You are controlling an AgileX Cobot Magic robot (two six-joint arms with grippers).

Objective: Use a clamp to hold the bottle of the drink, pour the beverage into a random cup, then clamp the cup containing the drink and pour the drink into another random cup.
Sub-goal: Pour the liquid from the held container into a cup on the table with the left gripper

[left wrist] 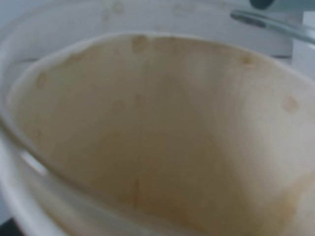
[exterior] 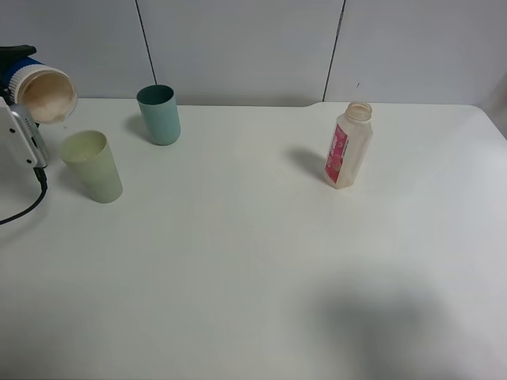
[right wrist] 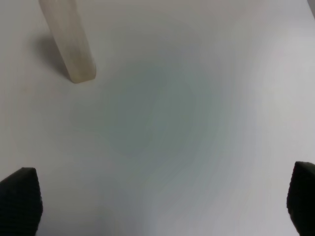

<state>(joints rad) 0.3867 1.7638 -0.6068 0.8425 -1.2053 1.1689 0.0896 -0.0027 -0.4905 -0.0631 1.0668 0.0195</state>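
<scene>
Tipping over at the far left edge of the white table (exterior: 261, 261), a short cup with a blue sleeve (exterior: 43, 91) is held on its side by the left gripper (exterior: 20, 95), whose jaws are clamped together on it. Its open mouth faces sideways, showing a coating of peach-tan drink (exterior: 47, 99) inside. Seen from the left wrist, the cup's inside (left wrist: 157, 132) fills nearly the whole view, its clear wall smeared with the milky tan liquid (left wrist: 147, 147) and a few darker spots near the rim.

Just below the tilted cup stands a pale yellow-green tumbler (exterior: 93, 166), upright, with the cup's mouth held above and a little to the left of its opening. Whether liquid is falling between them cannot be made out. A darker teal tumbler (exterior: 159, 114) stands upright behind and to the right of the pale one, apart from it.

Well away on the right half of the table, a small see-through bottle with a pink-red label (exterior: 347, 145) stands upright with no cap, looking nearly empty. From the right wrist, the bottle's lower part (right wrist: 69, 44) appears resting on the table.

Only the dark tips of the right gripper's fingers (right wrist: 19, 199) show at the two edges of its wrist view, spread wide apart and holding nothing above bare tabletop (right wrist: 162, 123)
</scene>
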